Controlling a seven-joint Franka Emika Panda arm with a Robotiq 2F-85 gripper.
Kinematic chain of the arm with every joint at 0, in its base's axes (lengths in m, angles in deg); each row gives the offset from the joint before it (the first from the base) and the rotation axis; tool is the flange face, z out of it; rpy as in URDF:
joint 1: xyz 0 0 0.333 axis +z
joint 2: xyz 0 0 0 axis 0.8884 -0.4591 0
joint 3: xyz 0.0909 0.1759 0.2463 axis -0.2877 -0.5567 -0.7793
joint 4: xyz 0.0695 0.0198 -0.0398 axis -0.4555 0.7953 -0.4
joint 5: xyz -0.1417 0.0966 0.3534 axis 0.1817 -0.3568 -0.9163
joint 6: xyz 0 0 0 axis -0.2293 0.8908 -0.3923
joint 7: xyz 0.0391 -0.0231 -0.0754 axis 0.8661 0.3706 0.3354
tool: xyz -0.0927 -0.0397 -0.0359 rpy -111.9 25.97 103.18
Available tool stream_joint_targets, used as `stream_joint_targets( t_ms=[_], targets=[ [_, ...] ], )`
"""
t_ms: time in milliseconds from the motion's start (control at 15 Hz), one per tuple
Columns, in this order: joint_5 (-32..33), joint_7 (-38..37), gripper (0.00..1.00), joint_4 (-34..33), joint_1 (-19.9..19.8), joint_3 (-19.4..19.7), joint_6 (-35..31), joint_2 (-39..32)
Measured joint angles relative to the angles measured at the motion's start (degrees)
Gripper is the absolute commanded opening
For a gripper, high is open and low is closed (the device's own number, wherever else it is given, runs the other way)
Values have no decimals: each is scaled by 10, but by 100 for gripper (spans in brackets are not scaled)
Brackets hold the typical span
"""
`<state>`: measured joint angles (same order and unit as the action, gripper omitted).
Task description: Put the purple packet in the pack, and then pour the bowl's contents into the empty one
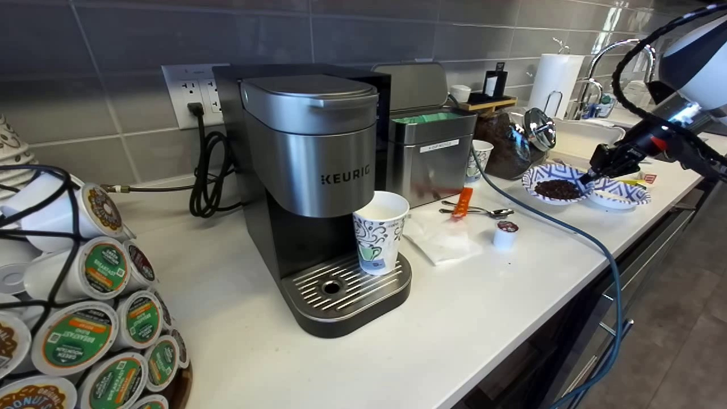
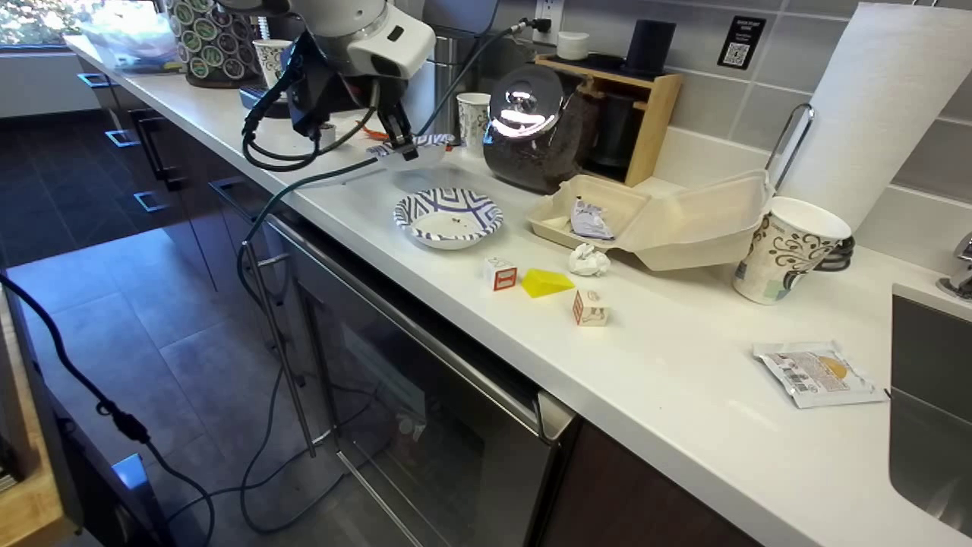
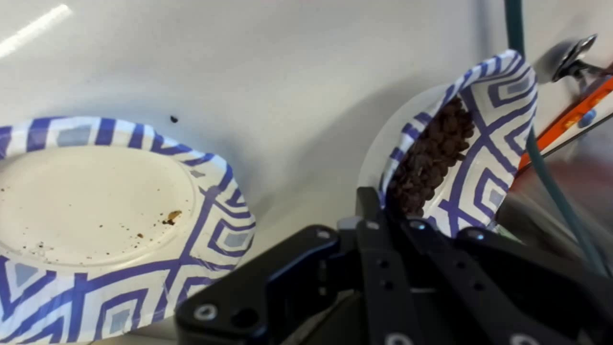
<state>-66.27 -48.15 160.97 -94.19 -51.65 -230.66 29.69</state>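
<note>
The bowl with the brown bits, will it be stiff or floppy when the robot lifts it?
Probably floppy: the bowl looks bent out of round. It may tip, since the pincer grips just one edge. The brown bits might slide, lying loose.

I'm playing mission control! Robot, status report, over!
Gripper shut on smaller bowl, dark pieces inside. Wider bowl: just crumbs. Purple packet in pack. Blue cable nearby, probably not blocking.

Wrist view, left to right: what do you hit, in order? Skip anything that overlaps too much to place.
Wider bowl with crumbs in it → smaller bowl holding dark brown pieces → metal spoon.
</note>
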Motion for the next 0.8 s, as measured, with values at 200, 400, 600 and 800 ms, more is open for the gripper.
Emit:
stream_joint_targets(
  t_ms=[200, 400, 600, 800],
  targets=[
    [-54, 66, 1, 12, -11, 0, 57, 37],
    [-94, 115, 1, 19, 8, 59, 138, 59],
    [-96, 122, 1, 28, 41, 158, 205, 63],
    [-103, 125, 1, 45, 46, 232, 238, 63]
  ],
)
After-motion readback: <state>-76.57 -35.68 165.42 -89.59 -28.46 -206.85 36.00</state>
